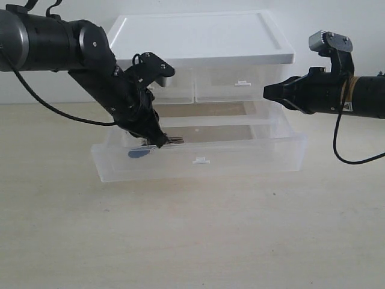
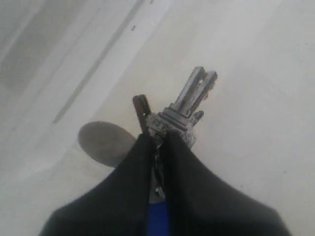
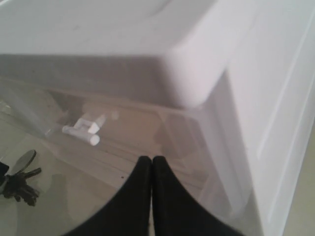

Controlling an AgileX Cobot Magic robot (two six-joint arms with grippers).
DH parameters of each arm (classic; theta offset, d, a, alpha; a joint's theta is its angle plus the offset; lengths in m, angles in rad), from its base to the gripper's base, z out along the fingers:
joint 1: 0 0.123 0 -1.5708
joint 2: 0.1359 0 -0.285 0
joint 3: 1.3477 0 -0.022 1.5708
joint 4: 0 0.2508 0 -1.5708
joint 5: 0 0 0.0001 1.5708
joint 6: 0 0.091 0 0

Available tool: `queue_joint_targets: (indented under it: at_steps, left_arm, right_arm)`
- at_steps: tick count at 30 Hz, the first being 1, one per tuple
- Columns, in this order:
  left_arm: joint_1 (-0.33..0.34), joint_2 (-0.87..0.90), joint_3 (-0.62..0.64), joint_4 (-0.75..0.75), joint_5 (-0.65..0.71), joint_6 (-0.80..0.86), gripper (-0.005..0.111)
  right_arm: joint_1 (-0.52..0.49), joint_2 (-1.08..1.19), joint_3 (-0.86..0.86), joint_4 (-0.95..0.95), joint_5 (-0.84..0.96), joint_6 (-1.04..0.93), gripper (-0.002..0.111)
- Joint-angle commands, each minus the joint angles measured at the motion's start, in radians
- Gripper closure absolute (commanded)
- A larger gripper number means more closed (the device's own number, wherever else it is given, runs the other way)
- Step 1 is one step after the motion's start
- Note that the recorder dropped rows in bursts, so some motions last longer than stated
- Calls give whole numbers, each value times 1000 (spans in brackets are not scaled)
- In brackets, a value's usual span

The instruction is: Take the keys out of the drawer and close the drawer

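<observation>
Keys (image 1: 173, 140) sat pinched between the clenched fingers of the left gripper (image 1: 161, 142) at centre-left of the exterior frame, inside the pulled-out drawer (image 1: 252, 161). Further right, the right gripper (image 1: 268, 92) hovered pressed shut and empty beside the white-topped cabinet (image 1: 198, 36).

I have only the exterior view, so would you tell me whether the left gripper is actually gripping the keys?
Observer: Yes; the left wrist view shows the left gripper shut on the keys.
Operator: Thank you. Which part is pinched?
Observer: The ring end; the metal blades stick out past the fingertips.
Operator: And the other arm?
Observer: The right gripper is shut, its fingers pressed together with nothing between them.
</observation>
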Motion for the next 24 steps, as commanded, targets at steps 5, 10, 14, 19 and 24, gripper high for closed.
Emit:
queue_joint_targets:
  at_steps: [5,10,14,19,24]
  left_arm:
    - [-10,-159,5,9,-7,4,102]
    - [-8,-117,5,-37,110,-49,75]
    - [-8,-73,5,-58,48,-139,36]
    - [-8,-16,5,-11,-26,-282,34]
    - [-8,30,5,-36,-51,-317,34]
  right_arm:
    - [-7,-3,-15,44,27,-2,108]
    - [-7,-3,-15,40,27,-2,108]
    - [-7,-3,-15,37,27,-2,108]
    - [-7,-3,-15,37,27,-2,108]
    - [-7,-3,-15,37,27,-2,108]
